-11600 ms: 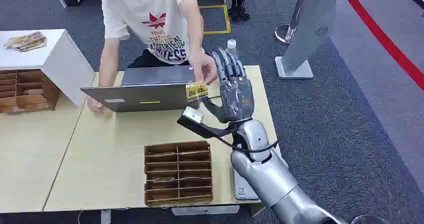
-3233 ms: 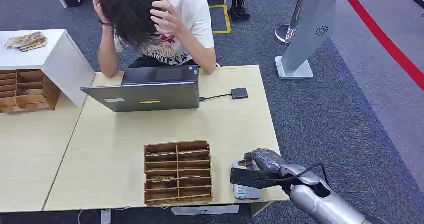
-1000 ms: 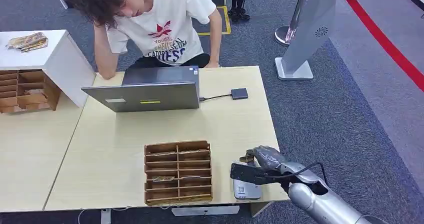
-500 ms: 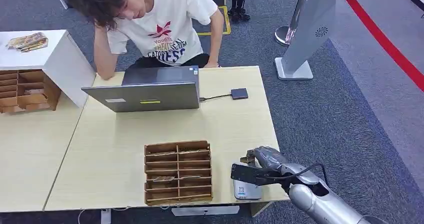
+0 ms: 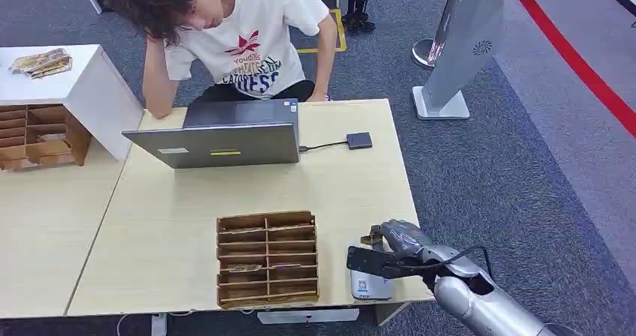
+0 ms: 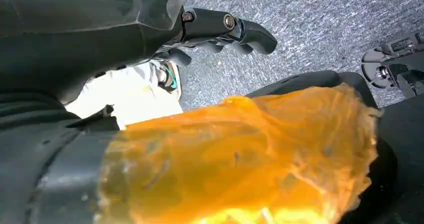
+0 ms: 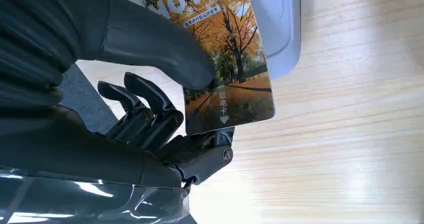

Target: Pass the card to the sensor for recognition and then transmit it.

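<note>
Head view: right hand (image 5: 399,240) at lower right of frame, at the near edge of the table (image 5: 352,193), over the grey sensor (image 5: 367,282). Wooden divided tray (image 5: 267,259) sits just left of the sensor. Upper centre: open laptop (image 5: 225,137) with a cable to a small black adapter (image 5: 358,140). A person (image 5: 232,36) sits behind the laptop, head propped on 1 hand. White cabinet (image 5: 82,88) at upper left, grey stand (image 5: 461,43) at upper right on the carpet.

Left wrist view: left hand (image 6: 220,31) in the upper part of the frame, fingers open with nothing in them, over grey carpet. Orange blur covers the lower half; can't tell what it is.

Right wrist view: right hand pinches the card (image 7: 227,69) between thumb (image 7: 160,49) and fingers. Card shows an autumn tree print, upper centre of frame, lying partly over the sensor, its lower end over bare table.
</note>
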`<control>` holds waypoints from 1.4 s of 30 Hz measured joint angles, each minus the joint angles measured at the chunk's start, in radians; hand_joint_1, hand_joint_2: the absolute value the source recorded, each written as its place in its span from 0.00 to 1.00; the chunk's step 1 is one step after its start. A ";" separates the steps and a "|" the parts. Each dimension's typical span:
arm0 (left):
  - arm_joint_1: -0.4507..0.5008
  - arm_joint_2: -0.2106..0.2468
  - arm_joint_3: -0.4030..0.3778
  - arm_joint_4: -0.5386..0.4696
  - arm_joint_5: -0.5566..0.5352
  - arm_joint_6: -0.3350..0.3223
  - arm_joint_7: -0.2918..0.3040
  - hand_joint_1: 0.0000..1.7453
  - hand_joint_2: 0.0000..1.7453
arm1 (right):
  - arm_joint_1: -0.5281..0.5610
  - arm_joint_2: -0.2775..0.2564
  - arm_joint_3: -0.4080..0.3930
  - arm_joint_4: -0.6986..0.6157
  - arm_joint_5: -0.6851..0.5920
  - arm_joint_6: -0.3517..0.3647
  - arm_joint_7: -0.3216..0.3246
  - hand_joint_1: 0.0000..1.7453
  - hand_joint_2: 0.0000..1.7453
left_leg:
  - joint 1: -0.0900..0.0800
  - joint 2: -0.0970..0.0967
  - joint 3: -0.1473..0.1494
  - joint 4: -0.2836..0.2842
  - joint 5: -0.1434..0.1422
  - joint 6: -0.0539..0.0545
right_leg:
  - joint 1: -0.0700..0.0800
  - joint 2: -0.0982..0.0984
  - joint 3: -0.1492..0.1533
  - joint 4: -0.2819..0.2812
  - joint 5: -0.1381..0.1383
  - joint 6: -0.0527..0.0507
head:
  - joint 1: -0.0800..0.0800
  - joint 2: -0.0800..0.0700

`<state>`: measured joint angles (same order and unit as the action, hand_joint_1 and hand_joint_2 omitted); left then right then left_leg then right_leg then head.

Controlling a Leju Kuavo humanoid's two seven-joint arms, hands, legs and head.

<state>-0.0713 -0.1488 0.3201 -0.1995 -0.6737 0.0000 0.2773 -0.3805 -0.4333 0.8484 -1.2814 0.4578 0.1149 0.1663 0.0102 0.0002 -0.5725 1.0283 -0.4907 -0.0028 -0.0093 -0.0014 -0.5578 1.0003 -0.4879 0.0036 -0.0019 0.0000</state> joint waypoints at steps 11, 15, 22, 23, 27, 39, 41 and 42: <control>0.000 0.000 0.000 0.000 -0.006 -0.002 0.000 0.00 0.00 | 0.004 -0.005 -0.001 -0.006 0.000 0.000 0.000 1.00 1.00 | 0.000 0.000 0.000 0.000 0.000 0.000 | 0.000 0.000 0.000 0.000 0.000 0.000 | 0.000 0.000; 0.000 0.000 0.000 0.000 -0.008 -0.002 0.000 0.00 0.00 | 0.005 -0.008 -0.001 -0.010 0.001 -0.001 0.002 1.00 1.00 | 0.000 0.000 0.000 0.000 0.000 0.000 | 0.000 0.000 0.000 0.000 0.000 0.000 | 0.000 0.000; 0.001 0.000 0.000 0.000 -0.008 -0.003 0.000 0.00 0.00 | 0.008 -0.010 -0.003 -0.014 0.002 -0.001 0.002 1.00 1.00 | 0.000 0.000 0.000 0.000 0.000 0.000 | 0.000 0.000 0.000 0.000 0.000 0.000 | 0.000 0.000; 0.001 0.000 0.000 0.000 -0.008 -0.003 0.000 0.00 0.00 | 0.009 -0.010 -0.003 -0.014 0.002 -0.001 0.002 1.00 1.00 | 0.000 0.000 0.000 0.000 0.000 0.000 | 0.000 0.000 0.000 0.000 0.000 0.000 | 0.000 0.000; 0.001 0.000 0.000 0.000 -0.009 -0.003 0.000 0.00 0.00 | 0.009 -0.011 -0.003 -0.016 0.002 -0.001 0.002 1.00 1.00 | 0.000 0.000 0.000 0.000 0.000 0.000 | 0.000 0.000 0.000 0.000 0.000 0.000 | 0.000 0.000; 0.002 0.001 0.000 0.000 -0.011 -0.004 -0.002 0.00 0.00 | 0.018 -0.027 -0.007 -0.029 0.000 -0.001 0.003 1.00 1.00 | 0.000 0.000 0.000 0.000 0.000 0.000 | 0.000 0.000 0.000 0.000 0.000 0.000 | 0.000 0.000; 0.002 0.001 0.000 0.000 -0.011 -0.004 -0.005 0.00 0.00 | 0.021 -0.029 -0.007 -0.034 -0.001 -0.001 0.004 1.00 1.00 | 0.000 0.000 0.000 0.000 0.000 0.000 | 0.000 0.000 0.000 0.000 0.000 0.000 | 0.000 0.000; 0.002 0.001 0.000 0.000 -0.011 -0.004 -0.007 0.00 0.00 | 0.023 -0.030 -0.008 -0.035 -0.003 -0.001 0.005 1.00 1.00 | 0.000 0.000 0.000 0.000 0.000 0.000 | 0.000 0.000 0.000 0.000 0.000 0.000 | 0.000 0.000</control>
<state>-0.0690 -0.1480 0.3201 -0.1995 -0.6851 -0.0042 0.2705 -0.3579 -0.4635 0.8408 -1.3168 0.4543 0.1141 0.1709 0.0102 0.0003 -0.5725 1.0283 -0.4908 -0.0028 -0.0093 -0.0013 -0.5578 1.0002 -0.4879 0.0036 -0.0019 0.0000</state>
